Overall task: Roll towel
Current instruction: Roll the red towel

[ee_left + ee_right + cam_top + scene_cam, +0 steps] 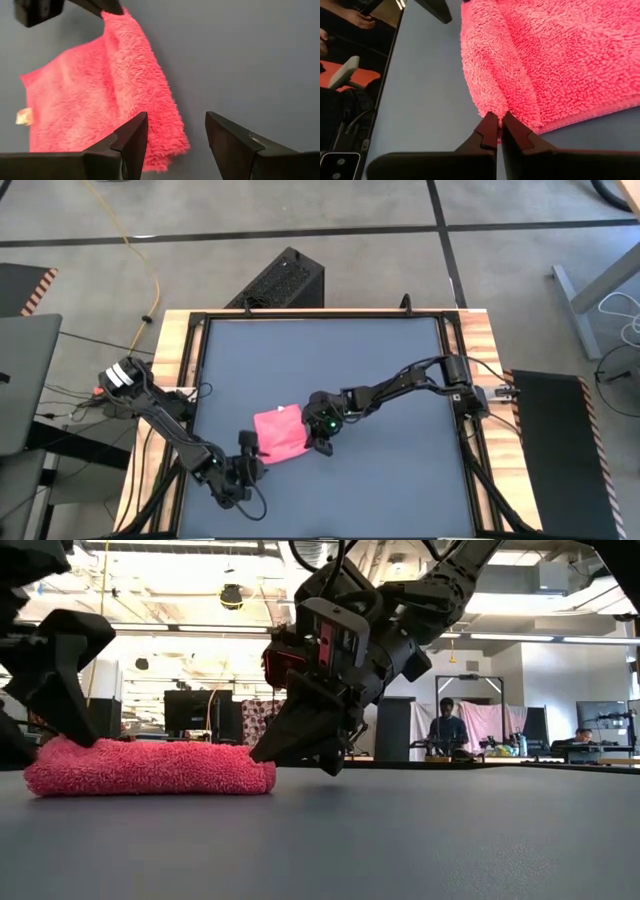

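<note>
The right gripper (499, 127), fingers pressed together, pinches the rolled edge of the pink towel (281, 434) lying on the dark table (388, 346). Across the towel, the left gripper (175, 135) hovers with fingers spread at the roll's other end. A small pale tag (22, 117) shows no legible writing. Beyond, people sit at desks.

The table (388, 346) has a dark blue-grey matte top, framed by black rails with pale wooden edges on either side; the towel (281, 435) lies directly on it, towards the front and left of the middle; it is pink-red and fluffy, folded flat into a thick pad, one long edge doubled over into a low ridge; a small pale tag (22, 117) shows at one edge.
</note>
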Available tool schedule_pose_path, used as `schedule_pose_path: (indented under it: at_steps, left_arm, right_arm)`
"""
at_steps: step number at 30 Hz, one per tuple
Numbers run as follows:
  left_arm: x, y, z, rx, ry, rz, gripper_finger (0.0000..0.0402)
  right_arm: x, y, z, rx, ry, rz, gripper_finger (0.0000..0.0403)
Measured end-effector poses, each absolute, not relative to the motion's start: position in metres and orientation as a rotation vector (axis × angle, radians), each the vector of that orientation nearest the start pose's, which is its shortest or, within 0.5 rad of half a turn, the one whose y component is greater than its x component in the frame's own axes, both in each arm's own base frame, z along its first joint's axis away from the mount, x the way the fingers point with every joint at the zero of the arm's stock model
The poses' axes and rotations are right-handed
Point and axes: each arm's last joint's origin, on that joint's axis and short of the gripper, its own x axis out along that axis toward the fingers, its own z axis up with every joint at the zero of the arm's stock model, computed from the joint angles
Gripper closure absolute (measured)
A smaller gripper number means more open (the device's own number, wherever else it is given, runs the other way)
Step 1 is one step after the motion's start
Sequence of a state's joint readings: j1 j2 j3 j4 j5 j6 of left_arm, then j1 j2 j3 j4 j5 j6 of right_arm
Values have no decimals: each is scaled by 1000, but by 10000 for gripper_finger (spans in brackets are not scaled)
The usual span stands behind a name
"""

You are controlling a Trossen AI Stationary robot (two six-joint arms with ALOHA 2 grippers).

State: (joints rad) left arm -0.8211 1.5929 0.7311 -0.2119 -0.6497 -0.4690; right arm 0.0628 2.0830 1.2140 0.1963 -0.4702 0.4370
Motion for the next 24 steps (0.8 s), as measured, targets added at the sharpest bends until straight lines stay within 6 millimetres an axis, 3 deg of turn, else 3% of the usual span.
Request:
schedule_pose_path:
  at_steps: [10,18,24]
  left_arm:
    - [200,-184,137,295,794,113,213]
    - [204,-188,115,271,850,109,214]
    - [204,-188,112,198,833,181,219]
  right_arm:
    - [425,40,127,549,772,360,376]
    - [425,37,127,573,772,344,376]
    - [425,37,126,582,781,335,375]
